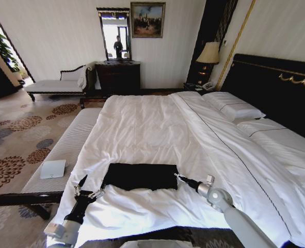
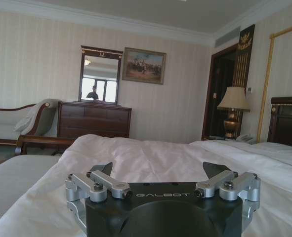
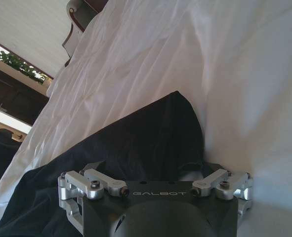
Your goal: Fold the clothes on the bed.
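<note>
The left tool (image 1: 88, 187) hovers over the white duvet at the foot of the bed (image 1: 157, 129), just beside the left end of the black T-shirt (image 1: 141, 176) and apart from it; its fingers (image 2: 106, 168) stand spread and released, with nothing between them; the left arm rises from low at the robot's left and leans forward toward the headboard, so the left wrist view looks level along the mattress; the T-shirt lies flat as a dark band near the foot edge, small against the mattress, its long axis running across the bed from the left tool to the right tool (image 1: 179, 176), so each arm has one end within near reach; no lettering can be made out on the cloth; the right tool sits at the shirt's right end, closer in than the left, its tip touching or almost touching the fabric edge; in the right wrist view the T-shirt (image 3: 136, 143) fills the ground just ahead of the right tool (image 3: 158, 170), and those fingers are released, not clenched on cloth; the right forearm reaches in from the lower right, angled leftward and slightly down; by my reading, a fold would need both ends gripped, and the left tool has a small gap to close first.
</note>
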Motion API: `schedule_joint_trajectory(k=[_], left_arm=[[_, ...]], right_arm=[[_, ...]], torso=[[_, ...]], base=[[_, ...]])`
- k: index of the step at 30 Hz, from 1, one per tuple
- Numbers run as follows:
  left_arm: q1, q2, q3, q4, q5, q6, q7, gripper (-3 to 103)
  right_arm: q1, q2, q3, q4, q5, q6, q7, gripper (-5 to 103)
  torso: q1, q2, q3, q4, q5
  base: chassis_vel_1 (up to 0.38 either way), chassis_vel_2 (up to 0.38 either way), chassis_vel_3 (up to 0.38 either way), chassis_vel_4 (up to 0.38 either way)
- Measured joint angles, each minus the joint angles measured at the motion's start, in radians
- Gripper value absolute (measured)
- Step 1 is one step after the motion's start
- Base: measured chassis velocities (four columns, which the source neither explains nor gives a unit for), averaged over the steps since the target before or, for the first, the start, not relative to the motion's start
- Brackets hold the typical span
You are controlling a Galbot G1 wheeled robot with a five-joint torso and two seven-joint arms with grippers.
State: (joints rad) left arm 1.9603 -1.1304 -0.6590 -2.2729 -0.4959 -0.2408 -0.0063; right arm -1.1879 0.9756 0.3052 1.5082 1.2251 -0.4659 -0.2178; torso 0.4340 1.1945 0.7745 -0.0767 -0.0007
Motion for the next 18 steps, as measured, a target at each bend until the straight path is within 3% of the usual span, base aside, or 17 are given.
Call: schedule_joint_trajectory(k=[6, 9, 12, 18], left_arm=[[-0.184, 0.07, 0.059, 0.051, -0.073, 0.059, -0.066, 100], [-0.313, 0.15, 0.086, 0.106, -0.176, 0.099, -0.099, 100], [-0.346, 0.185, 0.087, 0.121, -0.22, 0.118, -0.107, 100], [-0.351, 0.191, 0.086, 0.122, -0.229, 0.123, -0.108, 100]], right_arm=[[0.025, 0.017, -0.028, -0.028, -0.029, 0.011, -0.003, 100], [0.038, 0.027, -0.041, -0.041, -0.044, 0.016, -0.003, 100], [0.043, 0.028, -0.045, -0.046, -0.047, 0.017, -0.003, 100], [0.061, 0.027, -0.055, -0.056, -0.047, 0.018, -0.003, 103]], torso=[[0.0, 0.0, 0.0, -0.0003, -0.0006], [0.0, 0.0, 0.0, -0.0008, -0.0007], [0.0, 0.0, 0.0, -0.0002, -0.0003], [0.0, 0.0, 0.0, 0.0, -0.0002]], base=[[0.0, 0.0, 0.0, 0.0], [0.0, 0.0, 0.0, 0.0], [0.0, 0.0, 0.0, 0.0], [0.0, 0.0, 0.0, 0.0]])
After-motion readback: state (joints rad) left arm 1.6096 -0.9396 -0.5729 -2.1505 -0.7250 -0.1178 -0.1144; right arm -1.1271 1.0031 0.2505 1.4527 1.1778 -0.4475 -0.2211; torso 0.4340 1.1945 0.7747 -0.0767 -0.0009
